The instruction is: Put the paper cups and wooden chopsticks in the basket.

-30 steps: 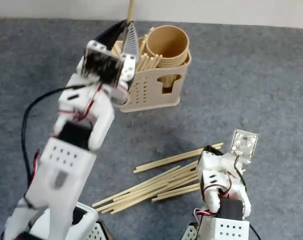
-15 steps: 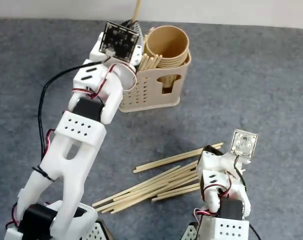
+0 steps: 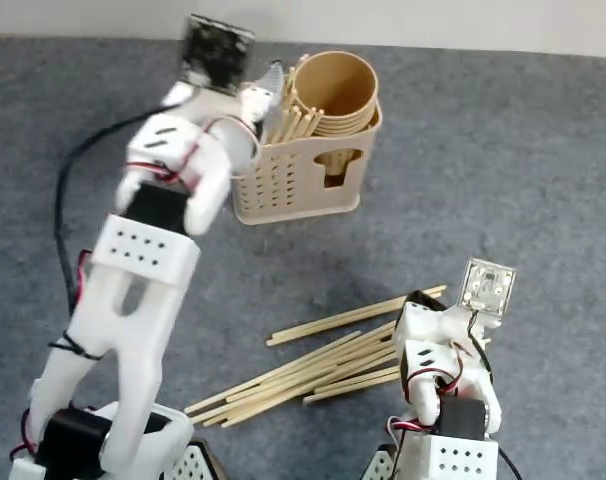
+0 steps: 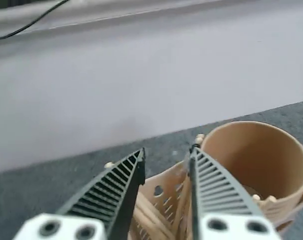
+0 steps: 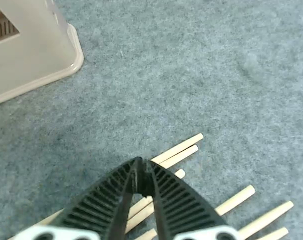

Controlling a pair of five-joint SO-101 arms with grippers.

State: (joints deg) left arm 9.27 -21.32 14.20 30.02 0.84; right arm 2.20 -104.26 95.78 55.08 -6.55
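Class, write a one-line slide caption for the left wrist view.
Open left gripper over the basket holding paper cups and chopsticks.

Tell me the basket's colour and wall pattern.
The basket is beige, and its walls are perforated with rows of small holes. It shows best in the high view.

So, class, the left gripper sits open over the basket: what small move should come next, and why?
Probably lift the left gripper clear of the basket and swing it toward the loose chopsticks on the carpet: its jaws stand open with nothing between them, and many sticks lie outside.
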